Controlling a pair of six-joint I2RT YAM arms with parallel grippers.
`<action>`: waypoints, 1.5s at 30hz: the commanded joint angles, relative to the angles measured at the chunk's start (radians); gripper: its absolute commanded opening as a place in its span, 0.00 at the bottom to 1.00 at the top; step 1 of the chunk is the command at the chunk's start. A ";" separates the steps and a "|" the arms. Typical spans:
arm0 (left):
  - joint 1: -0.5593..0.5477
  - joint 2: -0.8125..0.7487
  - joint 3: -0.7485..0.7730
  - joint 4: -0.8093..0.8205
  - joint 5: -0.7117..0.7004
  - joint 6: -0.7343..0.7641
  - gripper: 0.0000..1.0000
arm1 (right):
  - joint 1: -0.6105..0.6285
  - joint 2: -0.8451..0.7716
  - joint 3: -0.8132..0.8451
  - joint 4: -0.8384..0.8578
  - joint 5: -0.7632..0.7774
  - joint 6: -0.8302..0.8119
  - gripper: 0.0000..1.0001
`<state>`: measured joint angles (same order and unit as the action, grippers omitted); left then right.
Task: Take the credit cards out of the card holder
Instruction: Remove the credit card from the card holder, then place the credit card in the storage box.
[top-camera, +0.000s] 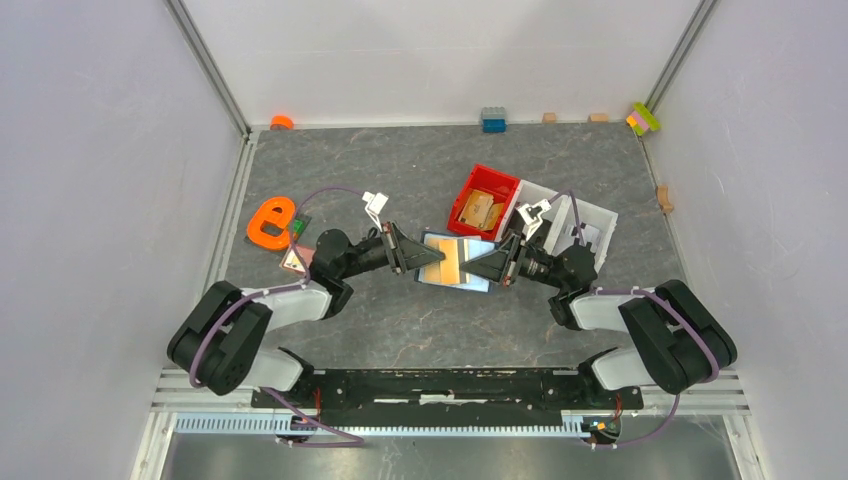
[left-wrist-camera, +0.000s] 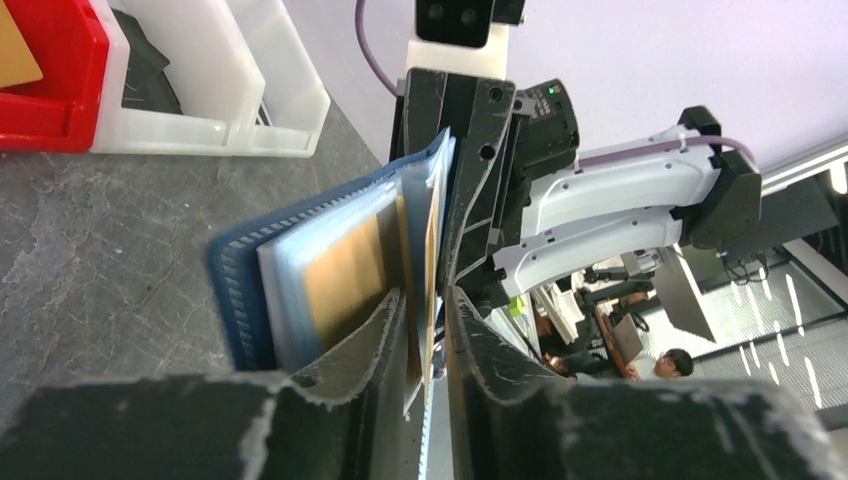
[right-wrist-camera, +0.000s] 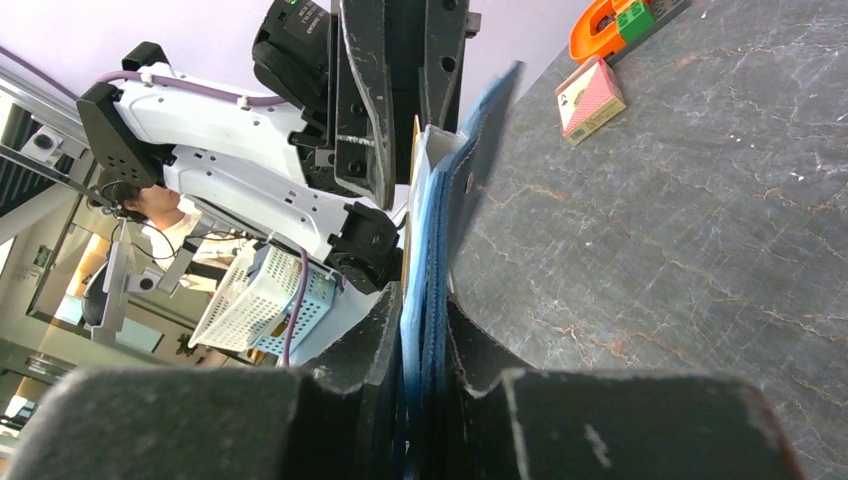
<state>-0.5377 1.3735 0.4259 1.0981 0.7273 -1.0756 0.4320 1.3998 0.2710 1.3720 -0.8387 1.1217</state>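
The navy card holder (top-camera: 432, 240) lies open, held up off the table between both grippers at the table's middle. A copper-tan credit card (top-camera: 451, 262) shows in its light blue inside. My left gripper (top-camera: 430, 262) reaches in from the left and is slightly open around the edge of a thin tan card (left-wrist-camera: 432, 240). A second tan card (left-wrist-camera: 345, 275) sits in a pocket beside it. My right gripper (top-camera: 480, 266) comes from the right and is shut on the card holder's edge (right-wrist-camera: 470, 170). In the wrist views the left gripper (left-wrist-camera: 428, 300) and right gripper (right-wrist-camera: 425, 300) face each other.
A red tray (top-camera: 510, 185) holding tan blocks and a white tray (top-camera: 600, 212) stand just behind the right gripper. An orange e-shaped piece (top-camera: 270, 222) and a small pink box (top-camera: 293, 260) lie at the left. Small toy blocks (top-camera: 493, 120) line the back wall.
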 joint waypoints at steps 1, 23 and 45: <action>-0.021 0.039 0.031 0.096 0.047 -0.018 0.32 | 0.008 -0.003 0.007 0.109 -0.023 0.019 0.00; 0.022 -0.024 0.015 -0.103 -0.035 0.061 0.02 | -0.079 -0.030 -0.029 -0.075 0.032 -0.041 0.00; 0.017 0.131 0.401 -0.711 -0.251 0.304 0.02 | -0.130 -0.147 0.017 -0.893 0.268 -0.496 0.00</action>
<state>-0.4995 1.4174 0.6926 0.5613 0.5579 -0.8726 0.3035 1.3338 0.2562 0.6392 -0.6605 0.7578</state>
